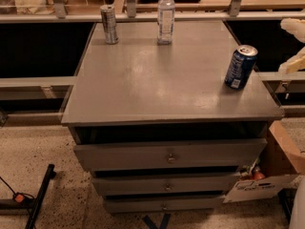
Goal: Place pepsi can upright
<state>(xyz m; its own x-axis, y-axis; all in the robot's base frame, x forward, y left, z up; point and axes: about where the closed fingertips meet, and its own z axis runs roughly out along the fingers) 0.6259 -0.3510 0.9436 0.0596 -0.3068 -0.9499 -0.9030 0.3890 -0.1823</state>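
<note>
Already the pepsi can (pixel 241 67) stands up near the counter's (pixel 143 89) right edge, and the end effector (pixel 289 46), spread wide and empty, hangs past that edge, so the job looks done.

A: Entry one, right edge?
B: Gripper (pixel 285 46), near the blue can (pixel 240 67) and not touching it. Two pale fingers (pixel 294 26) spread apart; wrist and arm cut off by the edge.
A: Blue can, print?
B: White markings, too small to read.
A: Lower right?
B: Box (pixel 281 168), cut by the edge; label unreadable.
A: Cabinet (pixel 143 89)?
B: Slot (pixel 167 131) under its top, too dark to see into.
</note>
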